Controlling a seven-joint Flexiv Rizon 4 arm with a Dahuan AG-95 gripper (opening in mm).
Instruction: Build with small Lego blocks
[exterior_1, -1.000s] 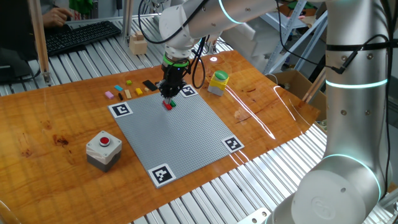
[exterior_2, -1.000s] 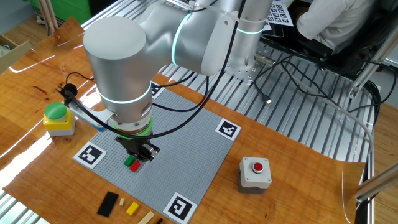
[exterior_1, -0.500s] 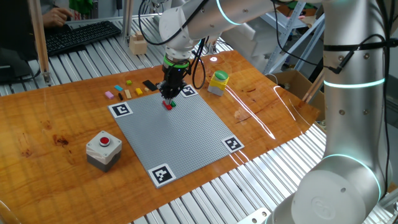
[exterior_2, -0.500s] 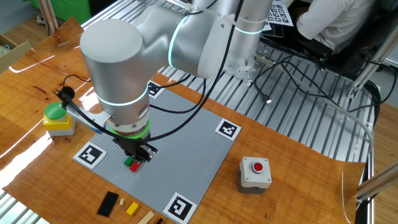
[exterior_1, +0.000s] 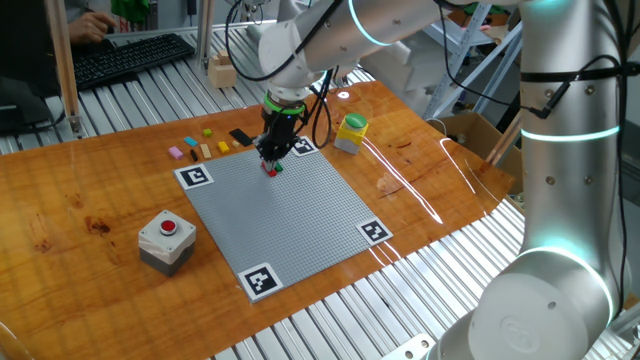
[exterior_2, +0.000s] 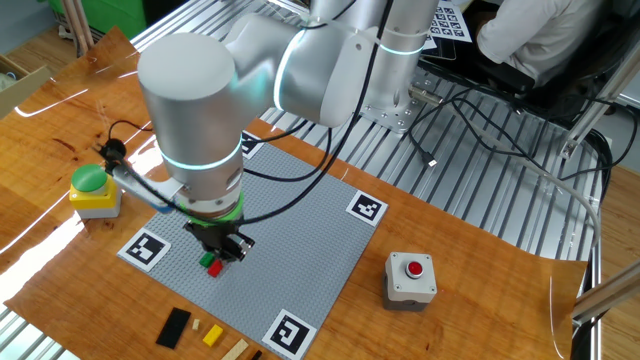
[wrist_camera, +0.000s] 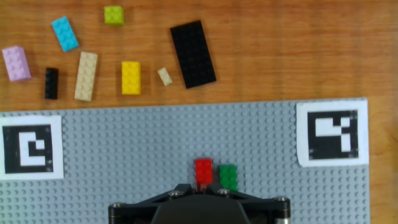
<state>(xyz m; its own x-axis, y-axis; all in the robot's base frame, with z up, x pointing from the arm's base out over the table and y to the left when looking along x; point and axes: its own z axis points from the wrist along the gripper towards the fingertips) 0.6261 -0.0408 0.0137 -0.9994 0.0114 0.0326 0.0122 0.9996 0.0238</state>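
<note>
On the grey baseplate (wrist_camera: 186, 134) a red Lego block (wrist_camera: 203, 169) and a green one (wrist_camera: 228, 177) sit side by side. My gripper (wrist_camera: 199, 186) is shut, its tips together right at the red block's near end; I cannot tell whether they touch it. The same gripper (exterior_1: 271, 152) (exterior_2: 226, 250) stands over the pair near the plate's far edge. Several loose Lego blocks lie on the wood beyond the plate: black plate (wrist_camera: 193, 53), yellow (wrist_camera: 130, 78), tan (wrist_camera: 86, 76), small black (wrist_camera: 51, 83), pink (wrist_camera: 15, 63), blue (wrist_camera: 64, 33), lime (wrist_camera: 113, 15).
A red push-button box (exterior_1: 166, 239) stands left of the baseplate. A yellow object with a green top (exterior_1: 351, 133) and a pale wooden block (exterior_1: 221, 71) are behind it. Marker tags sit at the plate's corners (wrist_camera: 329, 134). A keyboard (exterior_1: 130, 57) lies at the back.
The gripper has stayed shut over the red and green blocks. The arm's wrist has shifted slightly; the blocks have not moved.
</note>
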